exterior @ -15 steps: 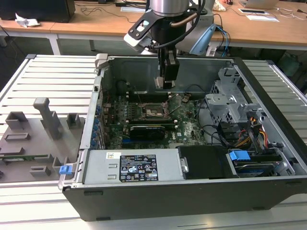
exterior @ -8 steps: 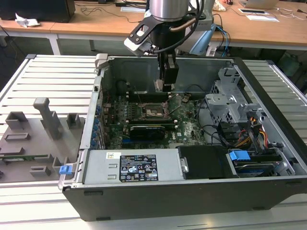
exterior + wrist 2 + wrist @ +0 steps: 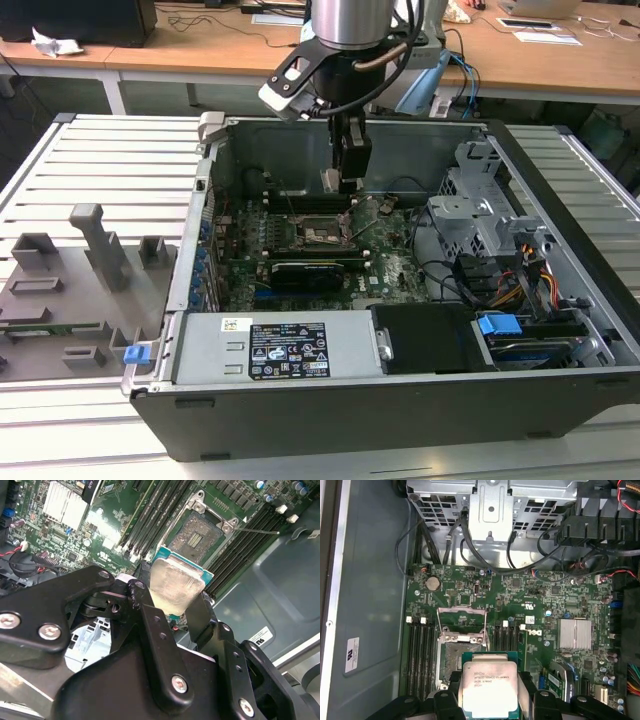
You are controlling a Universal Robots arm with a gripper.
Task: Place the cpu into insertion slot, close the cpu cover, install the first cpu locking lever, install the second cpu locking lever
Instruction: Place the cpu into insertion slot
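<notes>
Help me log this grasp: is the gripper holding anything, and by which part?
The gripper holds the cpu, its jaws clamped on two opposite edges.

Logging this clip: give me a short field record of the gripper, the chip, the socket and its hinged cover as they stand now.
gripper: black-fingered gripper, shut on the chip's edges
chip: small flat square silvery-beige cpu, held above the green motherboard, not seated
socket: grey-rimmed square dark insertion slot, empty
cover: thin square grey metal cpu cover, raised open
progress: the cpu is grasped and lifted
</notes>
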